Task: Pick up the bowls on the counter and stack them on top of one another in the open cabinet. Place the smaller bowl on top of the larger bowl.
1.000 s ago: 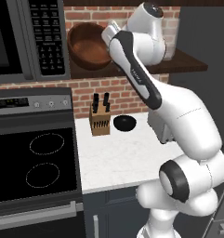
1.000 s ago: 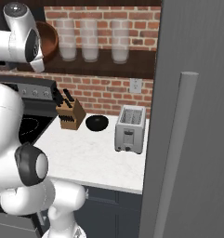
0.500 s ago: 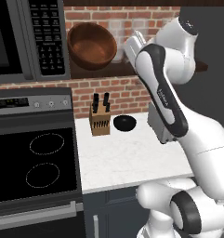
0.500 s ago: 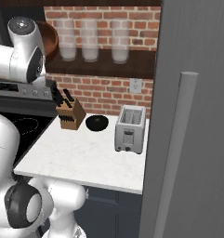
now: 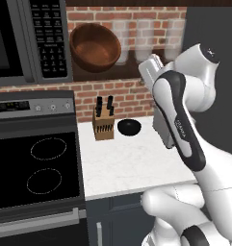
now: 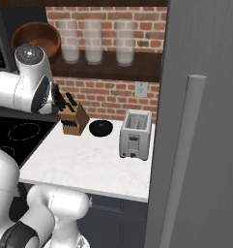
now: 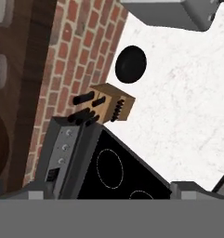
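The stovetop (image 5: 43, 166) is seen to the left of the knife block (image 5: 103, 124), flush with the counter (image 5: 132, 161) on which the block stands. Above and to the left of the knife block, the microwave (image 5: 28, 41) is mounted. The larger bowl (image 5: 95, 47) is seen in the open cabinet (image 5: 112, 72), above the knife block, tipped so that its hollow faces outward, with its rim against the brick back wall. Three frosted jars (image 6: 94, 41) are lined up on the same shelf, to the right of the brown bowl and above the block. The smaller bowl (image 5: 129, 127) rests upright on the counter just beside the knife block, on its right, close to the brick wall and apart from the block. A toaster (image 6: 135, 134) is placed further right of the knife block, beyond the black bowl and near it. The gripper (image 5: 153, 67) is held high, above and to the right of the knife block, level with the shelf edge. Its jaws are spread wide and nothing is held between them; the fingertips (image 7: 39, 189) frame the stovetop and block from above.
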